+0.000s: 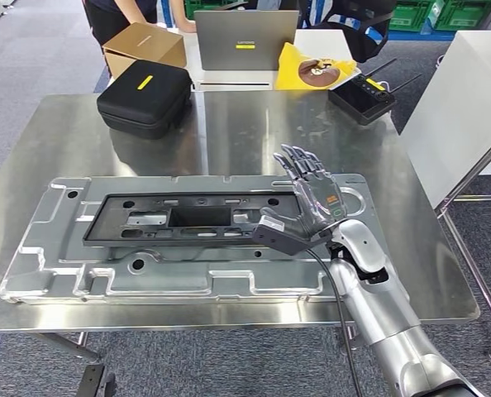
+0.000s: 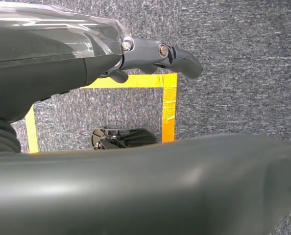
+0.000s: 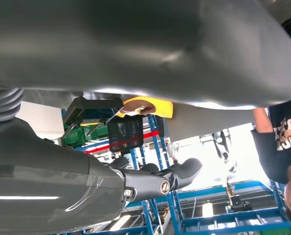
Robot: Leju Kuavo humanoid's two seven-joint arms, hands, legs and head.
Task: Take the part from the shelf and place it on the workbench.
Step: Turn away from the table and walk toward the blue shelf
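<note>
Your long black plastic frame part [image 1: 187, 220] lies flat on the grey metal panel; right hand [image 1: 312, 198] fingers [image 1: 299, 165] spread, empty. Looks stiff, light; grip its long edge.

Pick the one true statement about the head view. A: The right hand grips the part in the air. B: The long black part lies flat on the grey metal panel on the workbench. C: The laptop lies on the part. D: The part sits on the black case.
B: the black part lies flat on the grey panel, right hand spread above its end.
</note>
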